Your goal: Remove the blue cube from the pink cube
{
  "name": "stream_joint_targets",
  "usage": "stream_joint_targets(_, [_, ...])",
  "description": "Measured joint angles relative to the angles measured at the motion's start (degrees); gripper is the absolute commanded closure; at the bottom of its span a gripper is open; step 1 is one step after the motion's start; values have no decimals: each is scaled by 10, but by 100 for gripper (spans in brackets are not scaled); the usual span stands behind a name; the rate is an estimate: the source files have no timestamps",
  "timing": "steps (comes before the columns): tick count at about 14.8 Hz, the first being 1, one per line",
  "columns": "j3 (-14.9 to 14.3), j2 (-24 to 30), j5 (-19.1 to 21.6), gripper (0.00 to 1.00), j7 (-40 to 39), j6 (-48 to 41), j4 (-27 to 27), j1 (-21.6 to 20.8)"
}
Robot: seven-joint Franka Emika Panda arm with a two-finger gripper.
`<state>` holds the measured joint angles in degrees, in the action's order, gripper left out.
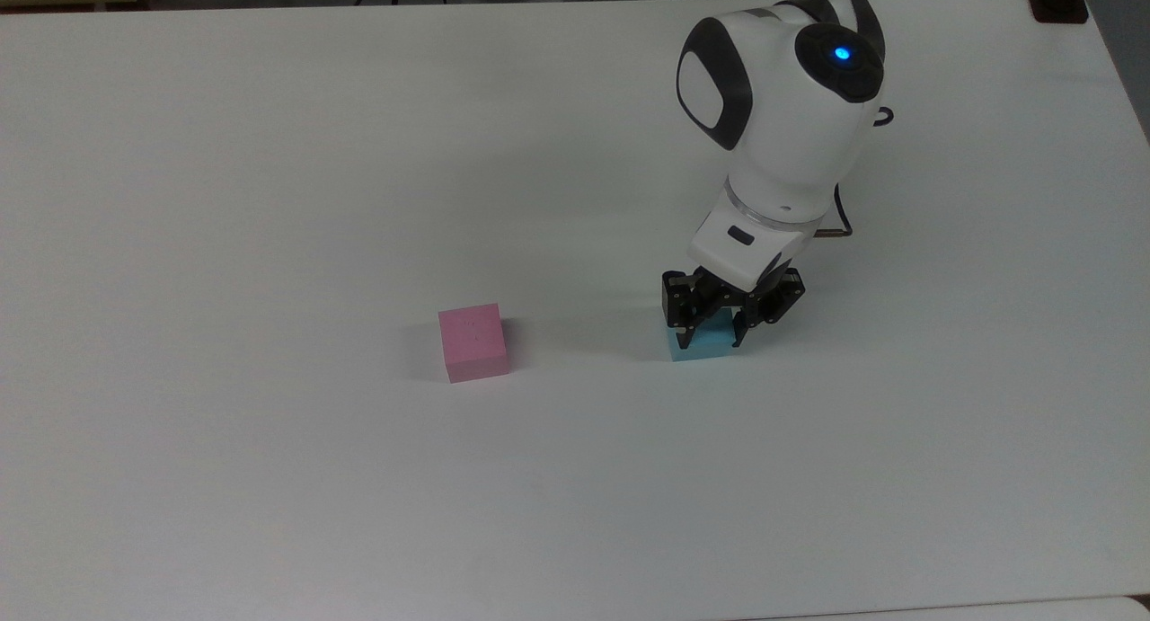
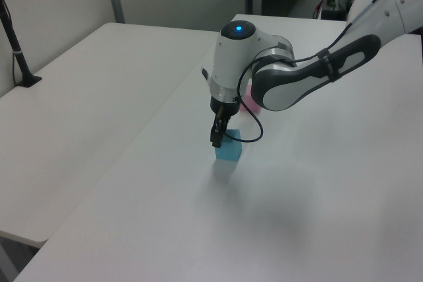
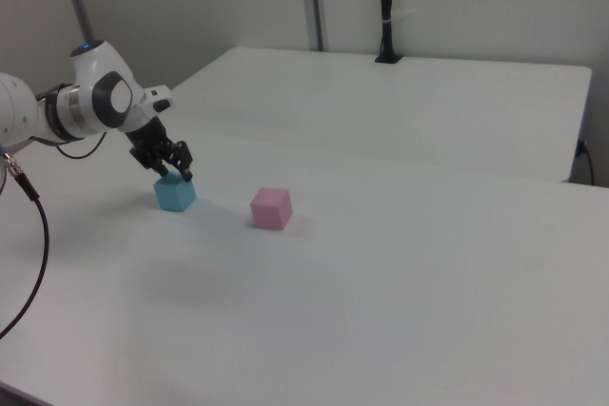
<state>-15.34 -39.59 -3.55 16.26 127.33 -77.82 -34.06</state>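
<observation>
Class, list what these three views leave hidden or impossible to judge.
- Small pale pink matte cube: left view, mostly behind the white arm.
- Small light blue matte cube: top view, its top covered by the gripper.

So the blue cube [image 1: 703, 344] is sitting flat on the table [image 1: 269, 154], not stacked on anything. The pink cube [image 1: 473, 341] is also resting on the table by itself, off to the top view's left of the blue one, with a stretch of bare table lying between them. In the right view it's flipped, the pink cube [image 3: 271, 207] is sitting to the right view's right of the blue cube [image 3: 175, 193]. The gripper [image 1: 711, 332] is hanging right over the blue cube, fingers straddling its top. In the left view the pink cube [image 2: 249, 104] is peeking out behind the arm, farther back than the blue cube [image 2: 228, 148].
</observation>
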Motion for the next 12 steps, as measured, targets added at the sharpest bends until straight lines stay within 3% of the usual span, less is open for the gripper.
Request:
stream_joint_targets(3, [-2, 5, 1, 0, 5, 0, 9, 4])
stream_joint_targets(5, [1, 37, 1, 0, 8, -17, 13, 21])
stream_joint_targets(7, [37, 108, 1, 0, 8, -119, 11, 72])
stream_joint_targets(10, [129, 196, 1, 0, 8, -261, 6, 198])
stream_joint_targets(12, [153, 240, -3, 0, 7, -321, -13, 255])
